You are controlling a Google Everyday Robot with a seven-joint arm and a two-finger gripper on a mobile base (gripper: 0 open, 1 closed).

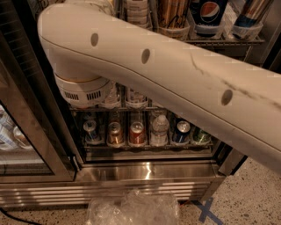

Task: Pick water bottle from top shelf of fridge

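Observation:
The fridge stands open in front of me, with its shiny steel base low in the camera view. My white arm crosses the view from upper left to right and hides most of the racks. The gripper is out of view. The large water bottle does not show. A wire rack with clear plastic trays at the top edge holds a Pepsi can and other cans. Lower parts of clear bottles show under the arm; I cannot tell what they are.
The lowest wire rack holds short soda cans and a small slim clear bottle. The dark-framed glass door stands shut at the left. Crumpled clear plastic and a blue tape cross lie on the speckled floor.

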